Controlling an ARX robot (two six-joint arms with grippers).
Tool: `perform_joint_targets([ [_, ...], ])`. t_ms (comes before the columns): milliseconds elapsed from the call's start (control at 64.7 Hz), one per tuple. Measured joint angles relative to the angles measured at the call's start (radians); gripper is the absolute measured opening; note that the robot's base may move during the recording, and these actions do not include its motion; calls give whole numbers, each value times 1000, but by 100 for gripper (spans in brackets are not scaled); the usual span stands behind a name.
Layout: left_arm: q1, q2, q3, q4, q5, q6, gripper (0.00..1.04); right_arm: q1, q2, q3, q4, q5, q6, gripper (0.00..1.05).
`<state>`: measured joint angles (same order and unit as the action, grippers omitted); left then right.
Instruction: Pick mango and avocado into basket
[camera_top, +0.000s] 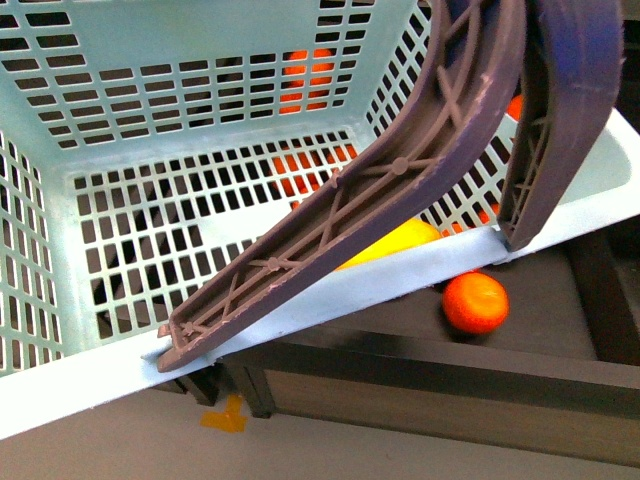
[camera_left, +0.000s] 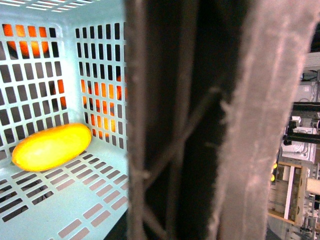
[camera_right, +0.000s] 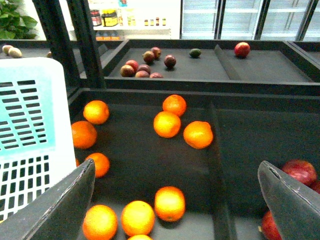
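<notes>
The right claw (camera_right: 175, 172) had dark grey fingers (camera_right: 55, 212) with paler, worn edges. Ahead of it, bright orange oranges (camera_right: 167, 124) dotted a matt charcoal tray (camera_right: 150, 160). Beside 1 finger showed deep red fruit (camera_right: 299, 172). Beside the other stood the basket (camera_right: 30, 70), pale turquoise washing out to white, pierced by rows of rectangular slots. The left claw's 2 fingers (camera_top: 420, 160) were dull purplish brown, patterned with raised crossed ribs. Inside the basket the mango (camera_left: 51, 147) was glowing yellow-orange, deeper orange at its rim. Far beyond the claw lay maroon fruit (camera_right: 145, 67) and 1 dark green fruit (camera_right: 195, 52).
</notes>
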<state>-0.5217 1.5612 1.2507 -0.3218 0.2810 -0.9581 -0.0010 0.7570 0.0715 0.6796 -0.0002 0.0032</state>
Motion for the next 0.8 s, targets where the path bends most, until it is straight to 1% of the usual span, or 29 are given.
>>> perform_joint_targets([
  [804, 0, 0, 0, 0, 6, -4, 14, 0, 0, -2, 0, 2, 0, 96],
])
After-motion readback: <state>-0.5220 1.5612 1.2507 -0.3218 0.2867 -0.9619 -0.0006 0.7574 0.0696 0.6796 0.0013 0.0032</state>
